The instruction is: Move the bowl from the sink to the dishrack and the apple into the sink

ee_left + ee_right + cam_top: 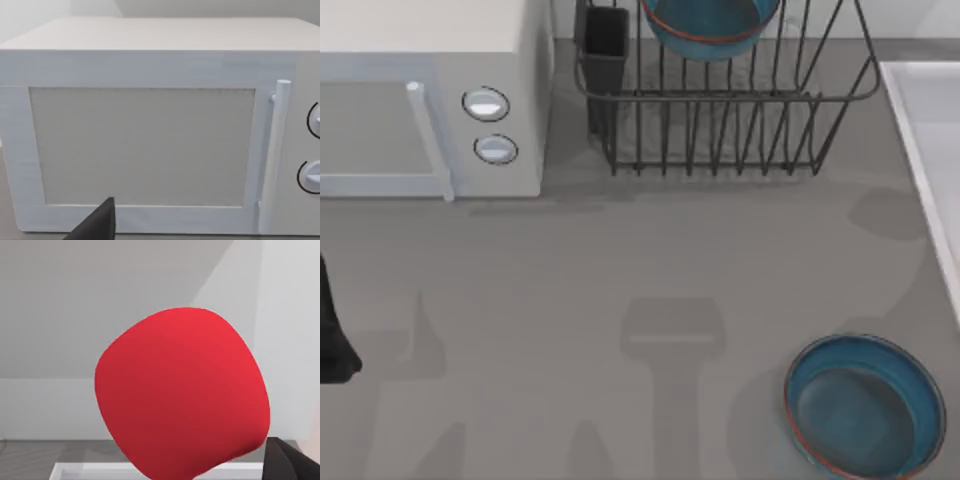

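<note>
Teal-blue glaze marks the bowl (710,25), which sits in the dishrack (720,120) at the far edge of the table (620,260), its reddish-brown rim resting among the upright black bars, with the rack's dark cutlery cup (605,45) at the corner nearest the microwave (430,90). The microwave stands at the far left of the table, two round dials on its front and a pale bar handle beside its door. At the near right lies the shallower dark-blue dish (865,405), well apart from the rack. Along the right edge of the top view runs the raised white rim of the sink (920,140). In the right wrist view the apple (182,395) looms very close to the camera, bright red and smooth, with a white rim below it and a dark part of the right gripper (292,460) at its side; whether the jaws are clamped on it I cannot tell. The left arm (332,330) is parked at the left edge of the table, a dark fingertip (97,222) of its gripper pointing at the microwave door; the state of its jaws cannot be told either.
</note>
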You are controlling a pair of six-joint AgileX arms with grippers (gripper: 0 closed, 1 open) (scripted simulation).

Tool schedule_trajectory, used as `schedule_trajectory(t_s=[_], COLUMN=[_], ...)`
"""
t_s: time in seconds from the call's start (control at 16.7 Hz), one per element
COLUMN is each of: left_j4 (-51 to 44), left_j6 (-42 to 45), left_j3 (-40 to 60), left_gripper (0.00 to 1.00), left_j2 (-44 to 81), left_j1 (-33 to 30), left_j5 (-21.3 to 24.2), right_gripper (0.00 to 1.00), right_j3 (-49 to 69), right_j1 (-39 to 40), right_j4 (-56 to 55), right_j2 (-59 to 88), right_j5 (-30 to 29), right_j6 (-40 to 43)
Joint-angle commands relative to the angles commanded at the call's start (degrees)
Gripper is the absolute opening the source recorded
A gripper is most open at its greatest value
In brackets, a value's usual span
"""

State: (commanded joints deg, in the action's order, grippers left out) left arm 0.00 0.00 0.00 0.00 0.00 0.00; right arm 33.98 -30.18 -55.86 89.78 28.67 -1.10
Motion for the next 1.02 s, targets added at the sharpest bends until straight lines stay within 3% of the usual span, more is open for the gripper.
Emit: schedule_trajectory(t_s=[0.6,1.02], left_j4=[0.00,0.00], left_j6=[0.00,0.00], left_j3=[0.00,0.00], left_gripper=[1.00,1.00], left_j2=[0.00,0.00], left_j1=[0.00,0.00], left_j5=[0.00,0.00], right_gripper=[0.00,0.00], right_j3=[-4.92,-5.95], right_j1=[-0.20,-0.07], right_j4=[-37.68,-43.51], right_j2=[31.82,37.22], right_j5=[-0.17,-0.46], right_j6=[0.14,0.27])
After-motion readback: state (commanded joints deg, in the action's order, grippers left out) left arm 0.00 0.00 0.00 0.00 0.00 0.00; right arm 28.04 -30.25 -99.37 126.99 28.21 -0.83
